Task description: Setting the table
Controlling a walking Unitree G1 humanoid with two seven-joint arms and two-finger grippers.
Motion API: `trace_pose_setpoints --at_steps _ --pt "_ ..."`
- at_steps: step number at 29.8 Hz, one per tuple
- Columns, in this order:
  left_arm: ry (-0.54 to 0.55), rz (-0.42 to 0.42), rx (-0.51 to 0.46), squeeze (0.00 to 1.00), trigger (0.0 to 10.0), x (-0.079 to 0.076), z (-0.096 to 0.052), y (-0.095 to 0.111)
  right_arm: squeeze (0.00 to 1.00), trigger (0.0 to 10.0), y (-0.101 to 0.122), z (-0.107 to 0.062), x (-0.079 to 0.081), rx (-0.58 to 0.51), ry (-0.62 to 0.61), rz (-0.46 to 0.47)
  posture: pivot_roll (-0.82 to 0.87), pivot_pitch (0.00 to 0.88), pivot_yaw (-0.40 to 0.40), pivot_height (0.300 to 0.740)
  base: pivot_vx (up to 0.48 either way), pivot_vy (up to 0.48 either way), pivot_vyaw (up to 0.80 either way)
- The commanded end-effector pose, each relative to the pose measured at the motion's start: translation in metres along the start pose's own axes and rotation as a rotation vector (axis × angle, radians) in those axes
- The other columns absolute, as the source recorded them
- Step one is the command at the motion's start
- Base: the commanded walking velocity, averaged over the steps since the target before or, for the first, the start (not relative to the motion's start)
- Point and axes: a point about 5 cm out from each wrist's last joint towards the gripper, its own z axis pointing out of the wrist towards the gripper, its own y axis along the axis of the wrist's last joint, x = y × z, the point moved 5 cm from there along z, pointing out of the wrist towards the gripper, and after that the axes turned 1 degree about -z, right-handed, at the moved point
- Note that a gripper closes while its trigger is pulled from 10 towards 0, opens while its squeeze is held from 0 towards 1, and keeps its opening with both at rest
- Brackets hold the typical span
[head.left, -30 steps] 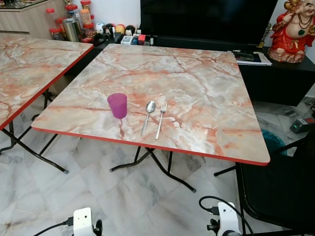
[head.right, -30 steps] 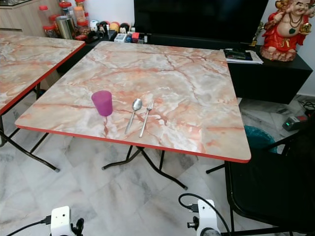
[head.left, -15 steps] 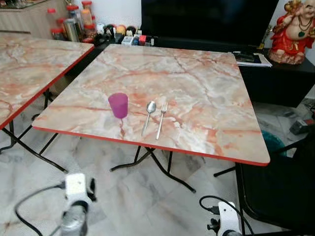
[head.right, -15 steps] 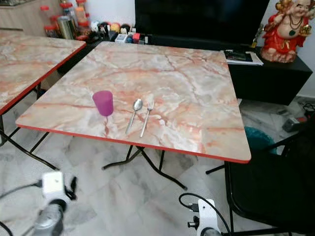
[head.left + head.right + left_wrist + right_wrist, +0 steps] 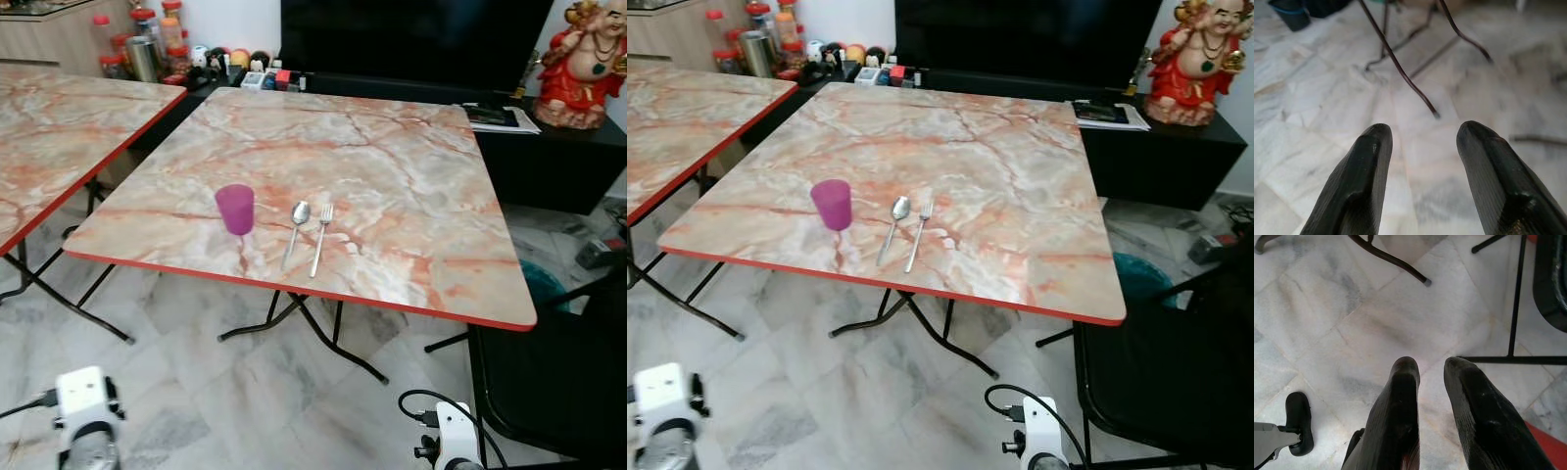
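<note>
Purple cup stands near the table's front edge, spoon and fork just beside. Left gripper hangs spread over the floor; right gripper slightly parted. Cup looks light, rigid: pinch its rim. Thin cutlery's slippery.

Two long black fingers with rounded tips and a finely ribbed, matte surface are seen on the left gripper, and the same glossy-edged black fingers on the right gripper. Each wrist is capped by a white boxy camera housing, fitted with small black knobs at its sides. A looping black cable is attached to the right wrist housing, and another black cable is led off the left one.
</note>
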Motion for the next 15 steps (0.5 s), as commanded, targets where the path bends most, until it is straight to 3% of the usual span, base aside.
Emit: trace_pose_setpoints --at_steps 1,2,3,6,7,8,9,15 --pt "-0.016 -0.023 -0.066 0.0 10.0 -0.003 0.006 0.019 0.0 10.0 0.002 0.0 -0.001 -0.006 -0.004 0.008 0.07 0.0 -0.051 0.74 0.0 0.0 0.0" --pt "-0.026 -0.032 -0.097 0.0 10.0 -0.005 0.01 0.03 0.0 10.0 0.002 0.0 -0.001 -0.007 -0.004 0.007 0.07 0.0 -0.051 0.74 0.0 0.0 0.0" --pt "-0.054 0.021 -0.18 0.0 10.0 -0.015 0.018 0.056 0.0 10.0 0.002 0.0 -0.002 -0.007 -0.005 0.004 0.08 0.0 -0.055 0.74 0.0 0.0 0.0" --pt "-0.103 0.083 -0.273 0.0 10.0 -0.033 0.024 0.086 0.0 10.0 0.002 0.0 -0.002 -0.007 -0.002 -0.001 0.07 0.0 -0.054 0.74 0.0 0.0 0.0" --pt "-0.129 0.077 -0.293 0.0 10.0 -0.046 0.027 0.097 0.0 10.0 0.002 0.0 -0.001 -0.007 -0.002 -0.001 0.07 0.0 -0.054 0.74 0.0 0.0 0.0" --pt "-0.129 0.077 -0.293 0.0 10.0 -0.046 0.027 0.097 0.0 10.0 0.002 0.0 -0.001 -0.007 -0.002 -0.001 0.07 0.0 -0.054 0.74 0.0 0.0 0.0" --pt "-0.172 0.051 -0.292 0.0 10.0 -0.061 0.028 0.104 0.0 10.0 0.003 0.0 -0.001 -0.007 -0.002 -0.001 0.07 0.0 -0.054 0.74 0.0 0.0 0.0" --pt "-0.336 -0.081 -0.313 0.0 10.0 -0.113 0.016 0.124 0.0 10.0 0.002 0.0 -0.001 -0.005 -0.008 0.004 0.06 0.0 -0.048 0.74 0.0 0.0 0.0"
